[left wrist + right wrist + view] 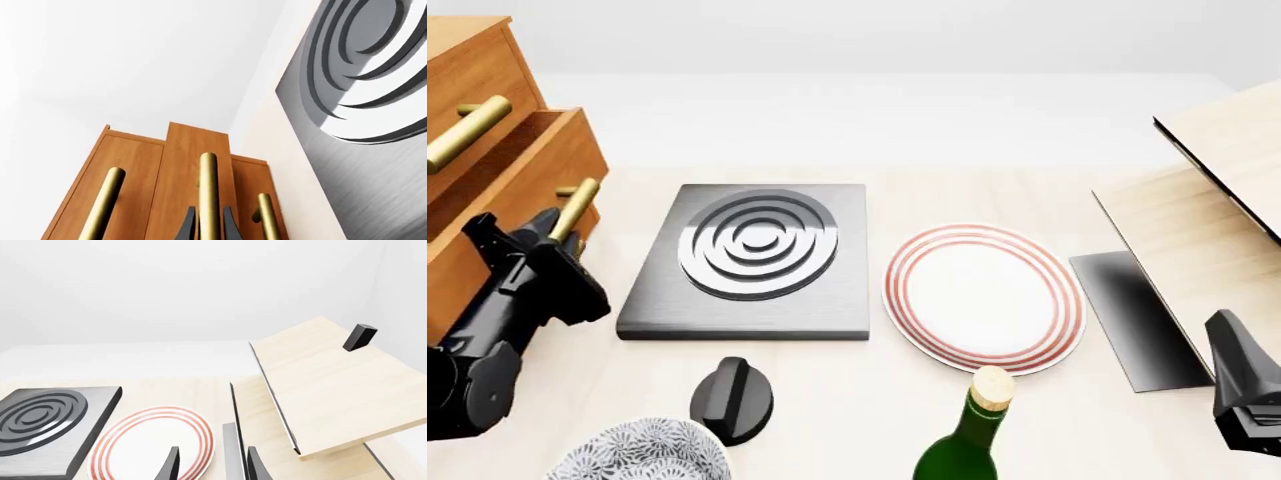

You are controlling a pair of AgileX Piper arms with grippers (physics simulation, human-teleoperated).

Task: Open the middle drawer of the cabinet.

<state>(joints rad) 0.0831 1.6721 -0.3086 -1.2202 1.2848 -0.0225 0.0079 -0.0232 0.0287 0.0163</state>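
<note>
The cabinet (467, 70) stands at the far left of the front view. Its middle drawer (527, 170) sticks out in front of the drawer above it. My left gripper (563, 238) is shut around the middle drawer's brass bar handle (577, 203). In the left wrist view the handle (209, 190) runs between the two dark fingers (189, 226), and the middle drawer front (183, 160) stands proud of the fronts on either side. My right gripper (1228, 350) is open and empty at the lower right, its fingertips (170, 465) above the table.
A grey stove plate with rings (754, 255) lies next to the cabinet. A red-rimmed plate (985, 295), a wine bottle (972, 440), a black knob (731, 398) and a patterned bowl (641, 455) are nearby. A pale wood board structure (1214, 200) stands at the right.
</note>
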